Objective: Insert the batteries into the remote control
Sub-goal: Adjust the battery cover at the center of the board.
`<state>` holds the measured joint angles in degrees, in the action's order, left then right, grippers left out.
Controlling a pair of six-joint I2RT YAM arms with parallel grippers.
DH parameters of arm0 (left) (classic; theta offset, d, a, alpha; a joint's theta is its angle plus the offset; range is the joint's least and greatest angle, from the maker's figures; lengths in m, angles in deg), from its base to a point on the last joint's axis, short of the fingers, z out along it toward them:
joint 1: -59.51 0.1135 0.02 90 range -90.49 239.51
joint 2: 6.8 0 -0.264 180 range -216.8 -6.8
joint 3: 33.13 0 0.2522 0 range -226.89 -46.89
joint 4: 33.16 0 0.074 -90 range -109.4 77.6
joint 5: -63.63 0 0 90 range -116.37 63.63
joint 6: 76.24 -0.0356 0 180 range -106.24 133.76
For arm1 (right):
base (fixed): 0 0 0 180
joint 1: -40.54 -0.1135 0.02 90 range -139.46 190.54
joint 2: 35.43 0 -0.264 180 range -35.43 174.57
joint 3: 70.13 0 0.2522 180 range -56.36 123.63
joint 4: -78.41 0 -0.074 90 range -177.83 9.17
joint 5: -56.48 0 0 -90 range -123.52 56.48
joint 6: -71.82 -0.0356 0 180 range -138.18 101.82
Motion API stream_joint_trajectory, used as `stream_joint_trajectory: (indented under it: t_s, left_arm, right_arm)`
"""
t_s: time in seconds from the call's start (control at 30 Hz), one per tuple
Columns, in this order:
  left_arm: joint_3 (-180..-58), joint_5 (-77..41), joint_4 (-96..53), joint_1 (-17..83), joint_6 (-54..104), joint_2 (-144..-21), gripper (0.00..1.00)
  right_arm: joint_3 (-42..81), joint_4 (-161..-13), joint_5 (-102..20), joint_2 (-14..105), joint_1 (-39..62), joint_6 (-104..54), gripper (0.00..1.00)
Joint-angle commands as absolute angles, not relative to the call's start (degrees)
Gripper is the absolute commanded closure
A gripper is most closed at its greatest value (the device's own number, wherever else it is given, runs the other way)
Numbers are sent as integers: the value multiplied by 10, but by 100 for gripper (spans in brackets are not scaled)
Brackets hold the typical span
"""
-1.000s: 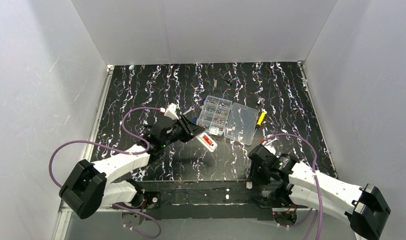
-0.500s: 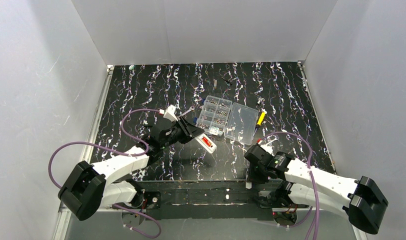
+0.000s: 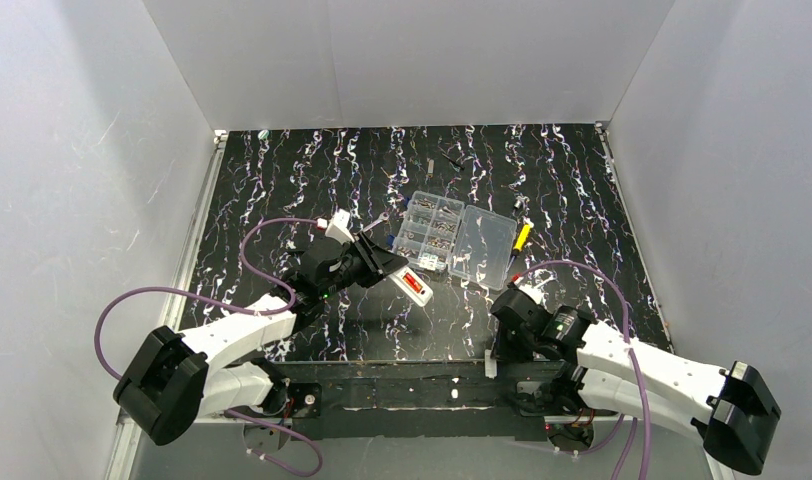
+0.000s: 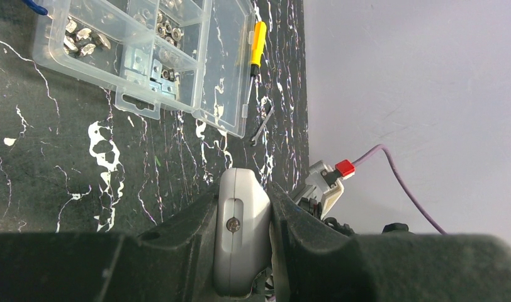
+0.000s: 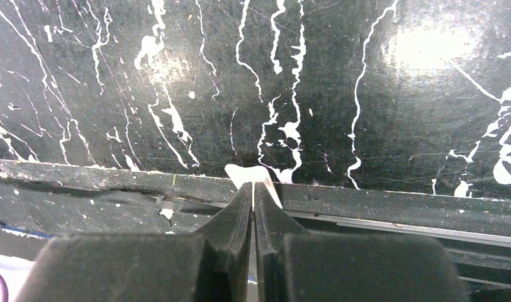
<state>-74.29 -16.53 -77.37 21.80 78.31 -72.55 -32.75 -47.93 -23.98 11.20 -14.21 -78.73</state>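
The remote control (image 3: 413, 286) is a slim white bar with its reddish-brown battery recess facing up. My left gripper (image 3: 390, 268) is shut on it and holds it above the table left of centre. In the left wrist view the remote's white end (image 4: 241, 233), with a small screw, sits clamped between the fingers of my left gripper (image 4: 241, 217). My right gripper (image 3: 494, 358) is at the table's near edge, shut on a thin white cover piece (image 5: 250, 174) that sticks out past the gripper (image 5: 253, 189). No batteries can be made out.
A clear compartment box (image 3: 452, 238) lies open at centre with small metal parts in it; it also shows in the left wrist view (image 4: 146, 56). A yellow-handled screwdriver (image 3: 522, 237) lies beside its lid. A small wrench (image 4: 262, 126) lies nearby. White walls enclose the table.
My right gripper has shifted a little to the left along the near edge with the white cover piece. My left gripper and the remote have barely moved.
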Motion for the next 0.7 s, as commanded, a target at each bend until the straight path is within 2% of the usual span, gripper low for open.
stream_joint_trajectory:
  t_s: [0.0,0.03,0.2,0.3,0.67]
  left_arm:
    - [-741,-165,-793,220,779,-699,100]
    - [-740,-166,-793,220,780,-698,100]
    - [-737,-167,-789,221,778,-691,100]
    - [-734,-168,-786,221,777,-688,100]
    - [-726,-171,-785,220,781,-678,100]
  right_arm:
    - [-322,-491,-228,103,-149,-780,89]
    - [-321,-490,-229,102,-149,-780,87]
    - [-317,-457,-234,94,-155,-793,60]
    - [-322,-453,-251,90,-156,-798,50]
    - [-318,-484,-270,163,-158,-800,45]
